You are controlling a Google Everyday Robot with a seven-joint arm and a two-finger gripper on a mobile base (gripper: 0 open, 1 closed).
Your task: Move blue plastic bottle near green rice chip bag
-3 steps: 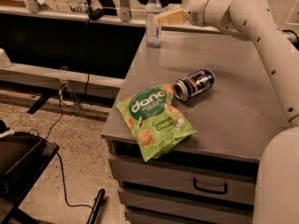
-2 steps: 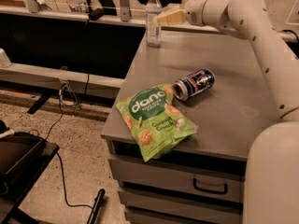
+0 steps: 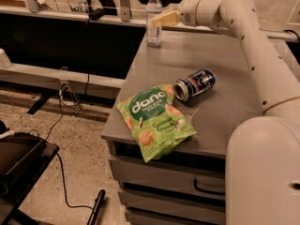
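Note:
The blue plastic bottle (image 3: 153, 18), clear with a white cap and pale label, stands upright at the far left corner of the grey cabinet top (image 3: 225, 55). My gripper (image 3: 169, 6) is just to the bottle's right, open, with one pale finger (image 3: 164, 18) reaching up to the bottle's side. The jaws are not around the bottle. The green rice chip bag (image 3: 154, 120) lies flat at the front left of the cabinet top and overhangs its front edge.
A blue-and-silver soda can (image 3: 194, 84) lies on its side just right of the bag's top. My arm (image 3: 253, 46) spans the right side of the cabinet. Drawers (image 3: 173, 182) are below. A railing and cables run along the left.
My gripper has edged slightly left toward the bottle. The bottle, the bag and the can have not moved.

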